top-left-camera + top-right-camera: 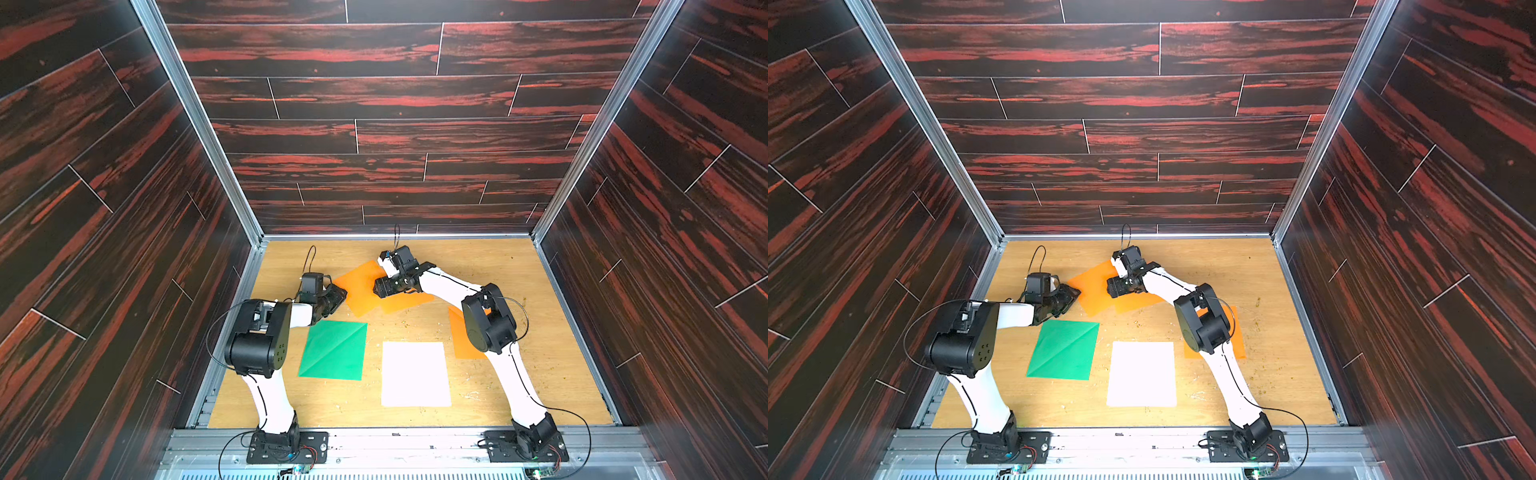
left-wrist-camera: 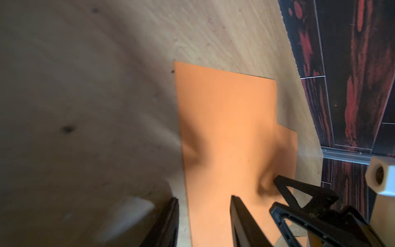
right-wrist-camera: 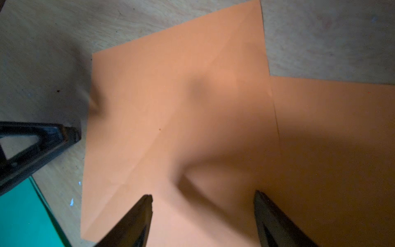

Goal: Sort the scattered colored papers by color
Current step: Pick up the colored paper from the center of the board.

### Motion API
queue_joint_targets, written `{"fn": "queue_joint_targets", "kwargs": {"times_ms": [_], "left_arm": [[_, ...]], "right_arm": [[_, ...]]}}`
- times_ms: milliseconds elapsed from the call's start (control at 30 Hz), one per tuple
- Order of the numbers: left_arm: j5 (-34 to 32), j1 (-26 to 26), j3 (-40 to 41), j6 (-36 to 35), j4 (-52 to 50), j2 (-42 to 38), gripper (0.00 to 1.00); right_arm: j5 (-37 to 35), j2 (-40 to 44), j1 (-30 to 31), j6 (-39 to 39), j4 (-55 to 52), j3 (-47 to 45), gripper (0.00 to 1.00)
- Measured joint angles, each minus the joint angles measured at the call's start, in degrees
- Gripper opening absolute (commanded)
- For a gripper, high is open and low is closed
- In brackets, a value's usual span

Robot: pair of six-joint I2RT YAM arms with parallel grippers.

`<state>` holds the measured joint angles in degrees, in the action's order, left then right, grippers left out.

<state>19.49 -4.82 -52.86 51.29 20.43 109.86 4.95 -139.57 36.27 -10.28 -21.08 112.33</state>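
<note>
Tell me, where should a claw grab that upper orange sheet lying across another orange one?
Probably the corner nearest the left gripper, approached low from that side. The upper orange sheet lies flat on the table, so its middle offers nothing to pinch, and its opposite side overlaps the lower orange sheet. That corner rests on bare wood, so one sheet alone should lift.

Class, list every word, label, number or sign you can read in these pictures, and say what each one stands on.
No text can be read.
The orange papers, the green paper and the white paper are blank.
The wooden table shows no lettering.
The small circuit boards at the near edge are too small to read.
</note>
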Motion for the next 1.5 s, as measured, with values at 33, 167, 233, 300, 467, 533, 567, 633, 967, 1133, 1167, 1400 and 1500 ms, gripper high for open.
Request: {"fn": "queue_joint_targets", "kwargs": {"times_ms": [33, 167, 233, 300, 467, 533, 567, 633, 967, 1133, 1167, 1400, 1500], "left_arm": [[0.3, 0.0, -0.5, -0.1, 0.0, 0.4, 0.44], [2.0, 0.0, -3.3, -0.9, 0.0, 2.8, 0.44], [2.9, 0.0, -4.4, -1.1, 0.1, 3.7, 0.44], [3.8, 0.0, -5.1, -1.4, 0.4, 4.3, 0.44], [6.4, 0.0, -6.0, -1.2, 2.8, 6.1, 0.45], [7.5, 0.0, -6.3, -0.7, 4.7, 7.1, 0.45], [8.1, 0.0, -6.3, -0.2, 6.1, 7.6, 0.45], [8.9, 0.0, -6.3, 1.1, 8.9, 8.6, 0.45], [12.0, 0.0, -3.6, 7.6, 22.4, 11.6, 0.46], [9.4, 0.2, -0.6, 4.6, 16.6, 6.4, 0.46], [8.7, 0.2, -0.1, 3.6, 14.6, 4.5, 0.46], [1.6, 0.2, -1.2, -4.8, -2.1, -8.7, 0.46], [-0.3, 0.2, -3.2, -7.8, -8.6, -9.0, 0.46]], "right_arm": [[0.0, 0.0, 0.0, 0.1, 0.0, 0.0, 0.79], [0.0, 0.0, 0.0, 0.3, -0.1, 0.0, 0.79], [0.0, 0.0, 0.0, 0.3, -0.1, 0.0, 0.79], [0.0, 0.0, 0.0, 0.3, -0.1, 0.0, 0.79], [0.0, 0.0, 0.0, 0.5, -0.1, 0.0, 0.79], [0.0, 0.0, 0.0, 0.5, -0.1, 0.0, 0.79], [0.0, 0.0, 0.0, 0.5, -0.1, 0.0, 0.79], [0.0, 0.0, 0.0, 0.5, -0.1, 0.0, 0.79], [0.0, 0.0, 0.0, 0.5, -0.1, 0.0, 0.80], [0.0, 0.0, 0.0, 0.5, -0.1, 0.0, 0.79], [0.0, 0.0, 0.0, 0.5, -0.1, 0.0, 0.79], [-0.1, 0.0, 0.0, 0.5, 0.0, -0.1, 0.80], [-0.2, 0.0, 0.0, 0.5, 0.0, -0.1, 0.79]]}}
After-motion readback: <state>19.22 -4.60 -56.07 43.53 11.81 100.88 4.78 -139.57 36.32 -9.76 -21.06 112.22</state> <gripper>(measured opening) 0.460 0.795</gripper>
